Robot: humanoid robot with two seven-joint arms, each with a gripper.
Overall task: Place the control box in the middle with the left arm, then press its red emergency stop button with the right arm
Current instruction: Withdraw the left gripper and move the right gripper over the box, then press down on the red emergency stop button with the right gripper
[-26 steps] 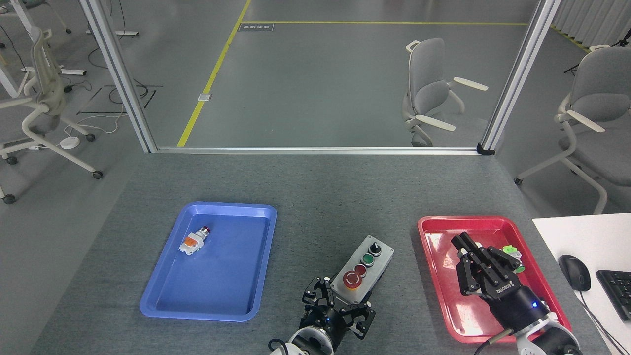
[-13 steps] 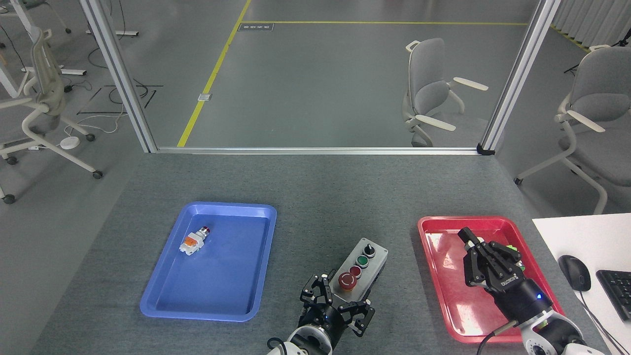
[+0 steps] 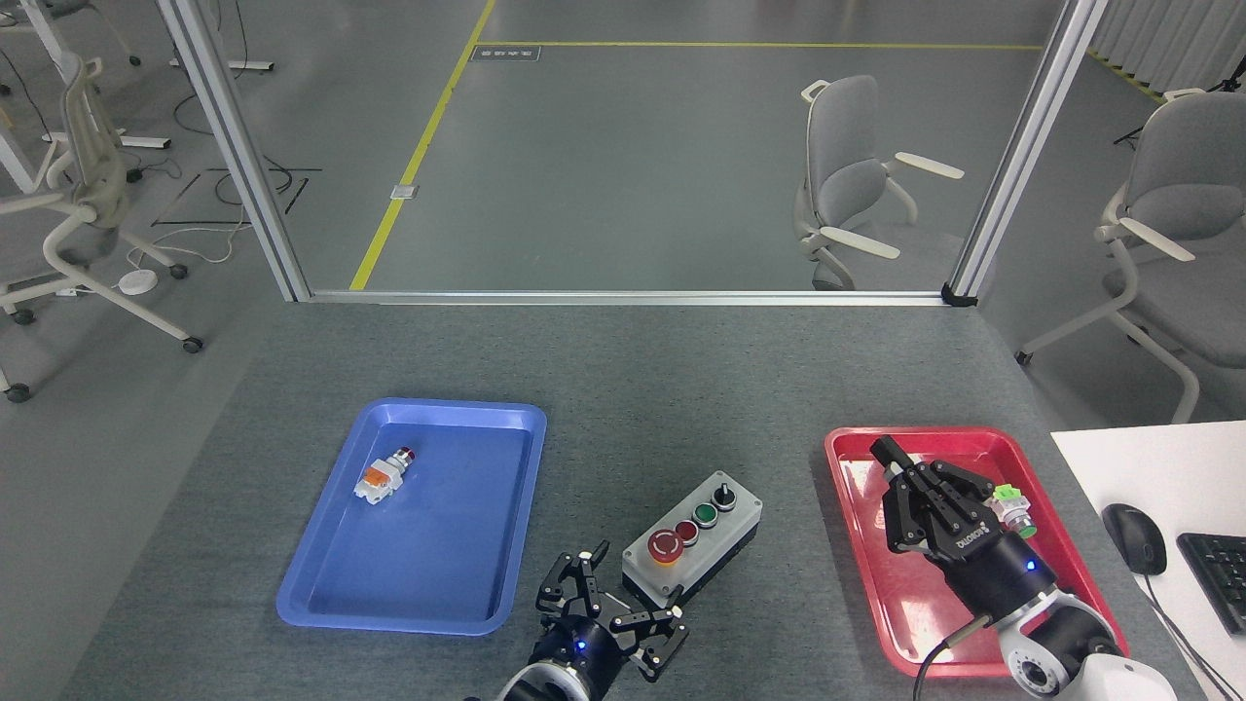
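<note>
The control box [image 3: 715, 531], light grey on top with a black base, lies at an angle on the grey tabletop [image 3: 623, 409] between the two trays. Its red emergency stop button [image 3: 666, 546] sits at the near left end, in a row with a small red button, a green button and a black knob. My left gripper [image 3: 610, 611] is open just in front of the box's near end, holding nothing. My right gripper [image 3: 888, 458] hovers over the red tray [image 3: 855, 506], its fingers drawn to one tip and nothing between them.
A blue tray [image 3: 438, 545] at the left holds a small loose white-orange pushbutton [image 3: 384, 474]. A small green-and-white part [image 3: 1010, 508] lies in the red tray beside my right gripper. A white desk [image 3: 1149, 467] with a mouse [image 3: 1134, 537] and keyboard [image 3: 1217, 576] stands at the right.
The control box has shifted left and turned a little. My left gripper has drawn back down and left, away from it. My right gripper has moved slightly left over the red tray.
</note>
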